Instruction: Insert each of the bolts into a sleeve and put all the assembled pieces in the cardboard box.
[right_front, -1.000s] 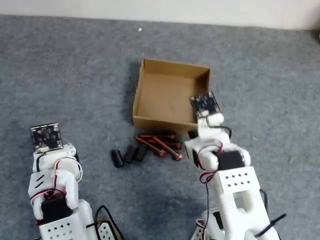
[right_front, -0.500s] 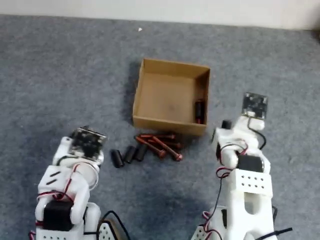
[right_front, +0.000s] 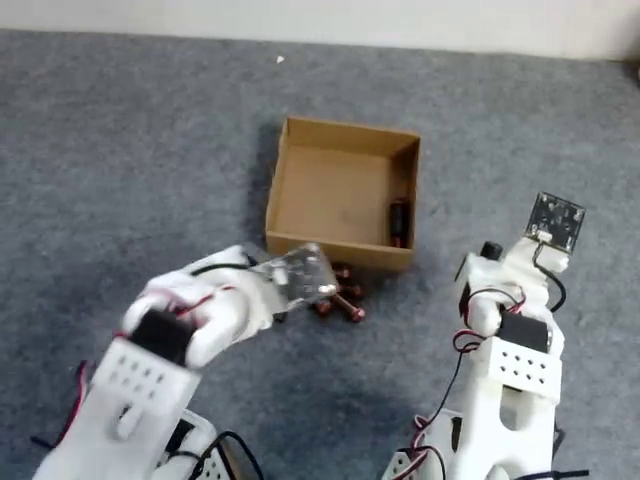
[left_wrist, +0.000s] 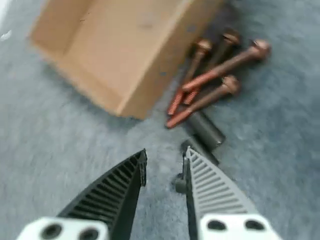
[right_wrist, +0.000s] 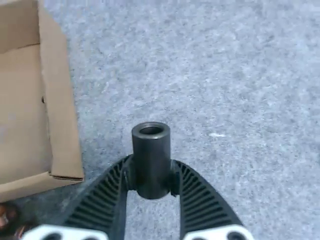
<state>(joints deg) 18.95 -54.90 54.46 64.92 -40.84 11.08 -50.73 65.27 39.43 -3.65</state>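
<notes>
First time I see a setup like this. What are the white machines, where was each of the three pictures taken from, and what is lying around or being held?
The white machines are two small robot arms side by side, each ending in two fingers that grip. One picture comes from a fixed camera looking down; the other two come from a camera on each arm's wrist, looking along its fingers. On the grey carpet stands an open cardboard box with one dark piece inside, well away from the wall. Before the box lie copper-coloured bolts and black sleeves. The left arm's fingers are open near the sleeves and hold nothing. The right arm's fingers are shut on one black sleeve, its hollow end towards the camera, beside the box.
</notes>
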